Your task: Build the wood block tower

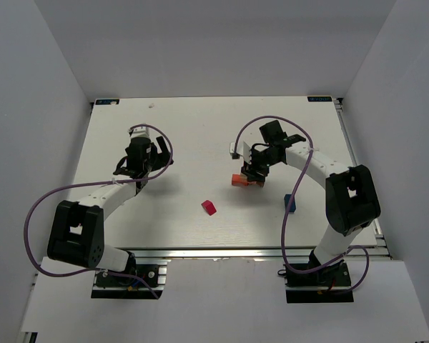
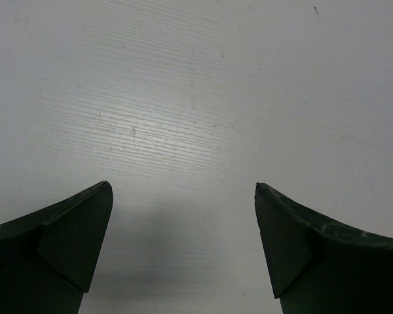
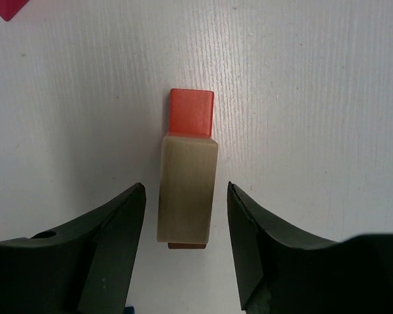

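Observation:
The wood block tower is a low stack: a tan bar lies on top of an orange-red bar, whose ends stick out beyond it. It shows in the top view under my right gripper. My right gripper is open, its jaws on either side of the tan bar with a gap on each side. A magenta-red block lies loose on the table, its corner also in the right wrist view. A blue block lies beside the right arm. My left gripper is open and empty over bare table.
The white table has grey walls on three sides. The left arm bends along the left side, the right arm along the right. Purple cables loop over both arms.

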